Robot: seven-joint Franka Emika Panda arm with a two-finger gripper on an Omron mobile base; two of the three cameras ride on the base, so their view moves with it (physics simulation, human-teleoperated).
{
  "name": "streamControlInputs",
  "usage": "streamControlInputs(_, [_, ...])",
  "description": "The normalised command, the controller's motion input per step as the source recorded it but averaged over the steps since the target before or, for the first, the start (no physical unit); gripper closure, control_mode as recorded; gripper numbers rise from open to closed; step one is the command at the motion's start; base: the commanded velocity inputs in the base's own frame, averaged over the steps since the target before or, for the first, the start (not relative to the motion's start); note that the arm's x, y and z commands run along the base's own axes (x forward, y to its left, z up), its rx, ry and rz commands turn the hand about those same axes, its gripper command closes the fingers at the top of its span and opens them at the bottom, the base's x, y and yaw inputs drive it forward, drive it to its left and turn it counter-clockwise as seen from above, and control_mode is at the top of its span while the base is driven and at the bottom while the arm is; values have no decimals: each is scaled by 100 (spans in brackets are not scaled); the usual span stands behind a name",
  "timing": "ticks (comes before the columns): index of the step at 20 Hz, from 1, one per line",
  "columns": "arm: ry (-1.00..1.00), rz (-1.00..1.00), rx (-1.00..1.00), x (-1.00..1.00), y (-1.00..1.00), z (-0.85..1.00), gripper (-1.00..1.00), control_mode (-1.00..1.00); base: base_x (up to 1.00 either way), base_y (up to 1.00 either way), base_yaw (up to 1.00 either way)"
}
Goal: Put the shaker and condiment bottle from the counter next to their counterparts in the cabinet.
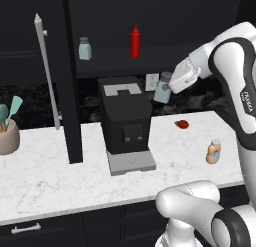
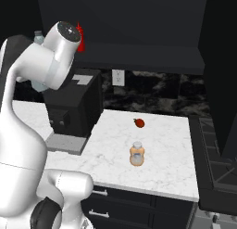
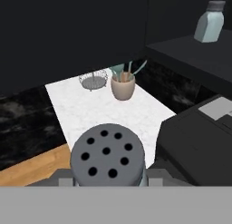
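Shaker (image 1: 162, 87): pale blue-green, grey perforated cap, clamped in the gripper (image 1: 169, 89), held aloft above the counter (image 1: 60, 178), right of the coffee machine (image 1: 125, 122). Condiment bottle (image 1: 214, 152): upright near the counter's front right edge. Cabinet (image 1: 100, 56) shelf: second shaker (image 1: 85, 48), then red squeeze bottle (image 1: 135, 41) to its right. Small red item (image 1: 183, 124): toward the counter's rear.

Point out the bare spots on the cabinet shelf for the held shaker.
Free: the shelf between the second shaker and red squeeze bottle, and right of the bottle. Crowded: left of that shaker, by the door. The gripper holds the shaker.
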Motion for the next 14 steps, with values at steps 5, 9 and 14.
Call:
streamControlInputs(5, [-2,0,-1,-1,25,11,100,-100,0,0,0])
streamControlInputs(9, [-3,0,0,0,25,10,100,-100,0,0,0])
streamControlInputs(14, [-2,0,0,0,22,11,100,-100,0,0,0])
